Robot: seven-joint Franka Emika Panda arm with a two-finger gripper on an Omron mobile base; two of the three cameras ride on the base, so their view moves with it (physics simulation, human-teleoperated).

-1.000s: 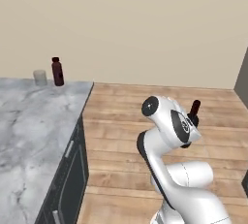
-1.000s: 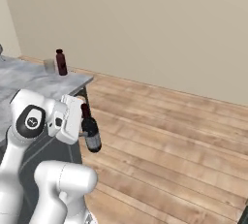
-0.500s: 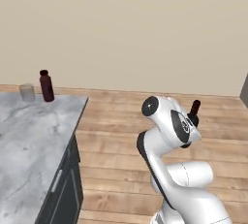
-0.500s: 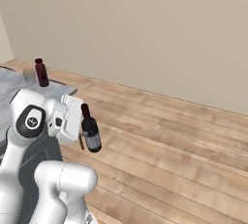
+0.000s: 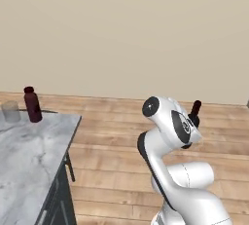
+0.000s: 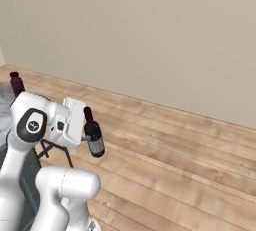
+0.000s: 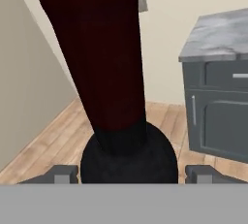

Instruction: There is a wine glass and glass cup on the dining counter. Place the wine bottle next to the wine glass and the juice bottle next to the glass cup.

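My gripper point(image 6: 86, 134) is shut on the wine bottle point(image 6: 93, 136), a slim dark bottle held upright in front of the arm over the wooden floor. Close up in the hand view, the wine bottle point(image 7: 109, 63) stands between the fingertips point(image 7: 65, 173), with its dark-red neck rising from a black shoulder. Its neck tip point(image 5: 195, 109) pokes out behind the arm. The juice bottle point(image 5: 32, 104), maroon with a dark cap, stands beside the glass cup point(image 5: 10, 111) at the far corner of the dining counter point(image 5: 34, 156). The juice bottle point(image 6: 17, 83) also shows far left. The wine glass is out of view.
Bare wooden floor point(image 5: 112, 146) stretches between the counter and the beige wall point(image 5: 126, 34). A stool's dark legs point(image 6: 52, 150) stand by the counter's end. In the hand view, a marble-topped dark grey cabinet point(image 7: 218, 106) lies to the right.
The whole picture has shifted: the counter, juice bottle and glass cup slide left and lower in both base views, so the camera has moved. The gripper still holds the wine bottle the same way.
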